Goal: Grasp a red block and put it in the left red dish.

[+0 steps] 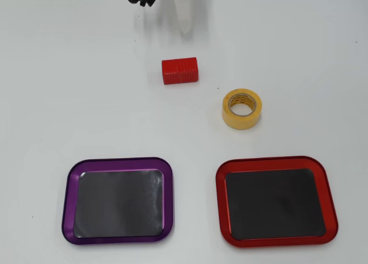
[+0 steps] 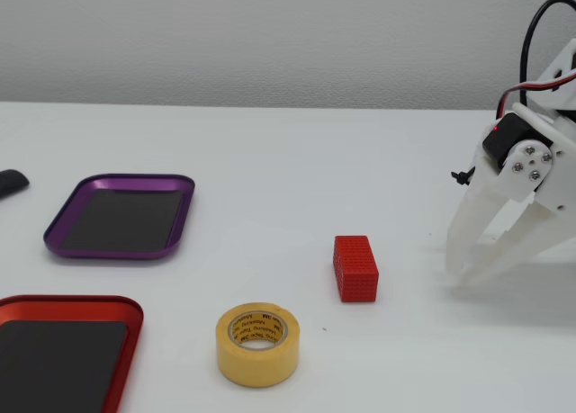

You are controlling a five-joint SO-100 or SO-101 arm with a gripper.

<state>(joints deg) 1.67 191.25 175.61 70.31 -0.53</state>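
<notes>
The red block (image 1: 179, 70) lies on the white table, ribbed faces showing; it also shows in the fixed view (image 2: 355, 267). The red dish (image 1: 220, 201) is empty, at the lower right of the overhead view and the lower left of the fixed view (image 2: 63, 303). My white gripper (image 2: 463, 274) stands with its tips on or just above the table, right of the block and well apart from it, with the fingertips close together and nothing between them. In the overhead view the gripper (image 1: 185, 31) is just above the block at the top edge.
A purple-rimmed tray (image 1: 69, 201) with a black bottom sits empty beside the red dish, also in the fixed view (image 2: 117, 181). A yellow tape roll (image 1: 240, 121) stands between the block and the red dish (image 2: 256, 359). A dark object (image 2: 9, 183) lies at the left edge.
</notes>
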